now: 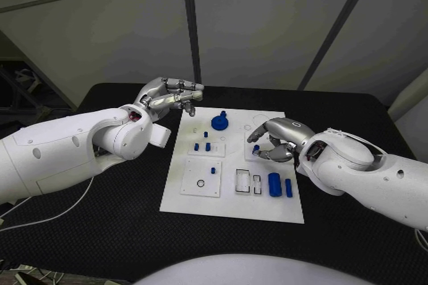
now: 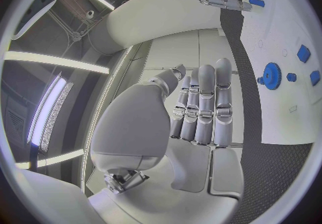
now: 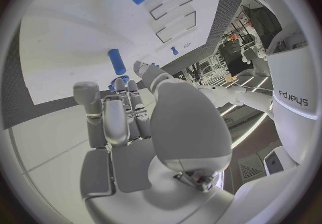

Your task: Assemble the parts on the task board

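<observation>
Partly hidden, blue part [image 1: 256, 153] under right hand [image 1: 276, 140] fingers [image 1: 256, 134], grip unclear.

The flat white rectangular task board [image 1: 234, 208] is laid mid-table on the black table [image 1: 107, 229]. A round blue gear part [image 1: 219, 121] is seated near its far edge, two long blue bar parts [image 1: 279, 185] nearer right, small blue pegs [image 1: 201, 147] between, left of centre.
</observation>
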Controlling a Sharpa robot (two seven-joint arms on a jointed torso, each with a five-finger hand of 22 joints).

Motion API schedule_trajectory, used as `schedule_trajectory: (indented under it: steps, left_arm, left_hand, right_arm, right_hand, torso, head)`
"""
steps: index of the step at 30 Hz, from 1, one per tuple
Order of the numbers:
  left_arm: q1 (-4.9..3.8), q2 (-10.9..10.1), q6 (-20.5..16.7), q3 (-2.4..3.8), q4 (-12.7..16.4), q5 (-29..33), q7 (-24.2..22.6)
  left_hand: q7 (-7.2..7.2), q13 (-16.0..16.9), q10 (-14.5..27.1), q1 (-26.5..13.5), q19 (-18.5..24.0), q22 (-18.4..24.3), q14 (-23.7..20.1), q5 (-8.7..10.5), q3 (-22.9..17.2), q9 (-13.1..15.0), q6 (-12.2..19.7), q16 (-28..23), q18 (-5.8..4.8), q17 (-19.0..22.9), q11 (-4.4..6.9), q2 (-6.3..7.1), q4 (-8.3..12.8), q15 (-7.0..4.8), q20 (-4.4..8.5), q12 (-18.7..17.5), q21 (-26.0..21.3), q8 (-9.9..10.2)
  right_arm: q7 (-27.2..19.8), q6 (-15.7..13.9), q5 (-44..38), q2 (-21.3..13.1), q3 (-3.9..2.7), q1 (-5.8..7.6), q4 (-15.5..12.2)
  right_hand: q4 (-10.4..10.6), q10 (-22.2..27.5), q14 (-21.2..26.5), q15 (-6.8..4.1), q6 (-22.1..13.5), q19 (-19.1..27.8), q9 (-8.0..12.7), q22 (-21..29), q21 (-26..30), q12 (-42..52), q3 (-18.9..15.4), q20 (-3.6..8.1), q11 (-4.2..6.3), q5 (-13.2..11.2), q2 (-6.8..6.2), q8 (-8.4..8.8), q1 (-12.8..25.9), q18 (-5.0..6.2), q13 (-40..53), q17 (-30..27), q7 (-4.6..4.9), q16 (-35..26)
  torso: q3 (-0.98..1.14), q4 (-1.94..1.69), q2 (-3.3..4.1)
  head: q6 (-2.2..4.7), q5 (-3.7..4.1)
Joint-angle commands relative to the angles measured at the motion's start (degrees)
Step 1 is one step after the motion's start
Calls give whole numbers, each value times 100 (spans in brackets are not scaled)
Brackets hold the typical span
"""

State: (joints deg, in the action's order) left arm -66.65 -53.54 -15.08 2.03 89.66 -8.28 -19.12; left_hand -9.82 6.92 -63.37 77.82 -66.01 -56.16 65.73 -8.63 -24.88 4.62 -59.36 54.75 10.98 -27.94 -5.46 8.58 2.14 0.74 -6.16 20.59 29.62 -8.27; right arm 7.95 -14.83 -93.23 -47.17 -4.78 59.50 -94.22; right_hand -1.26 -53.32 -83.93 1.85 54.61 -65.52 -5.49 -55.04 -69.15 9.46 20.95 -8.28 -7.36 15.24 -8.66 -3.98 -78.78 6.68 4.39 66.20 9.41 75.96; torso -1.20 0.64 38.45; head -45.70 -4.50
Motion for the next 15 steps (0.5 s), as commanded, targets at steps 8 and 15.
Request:
schedule_trajectory:
  steps: [8, 15]
  left_arm:
    - [-7, -5, 77, 3, 10, 9, -16]
    - [-7, -5, 79, 3, 8, 9, -13]
  left_hand:
    - [3, 9, 34, -14, 17, 5, -9, 20, 43, -9, 51, -3, -59, 7, 8, -52, 2, 24, -34, 20, -22, 11]
    - [3, 9, 34, -14, 17, 5, -9, 20, 43, -9, 51, -3, -59, 7, 8, -52, 2, 24, -34, 20, -22, 11]
  right_arm:
    - [208, 393, -367, 78, -4, 10, 155]
    - [269, 410, -434, 116, -4, 10, 213]
  right_hand:
    - [6, -36, -87, 26, 62, -10, 5, -45, 6, 153, -44, 7, 33, -58, 63, -4, -91, 70, -12, 47, -55, 32]
    - [21, -150, -125, -4, 170, -101, -2, -140, -57, 269, -9, 33, 68, -69, 123, -33, -127, 51, -22, 127, -36, 90]
  torso:
    - [0, -5, -2]
    - [3, 3, -1]
  head:
    - [-16, -9]
    - [-22, -18]
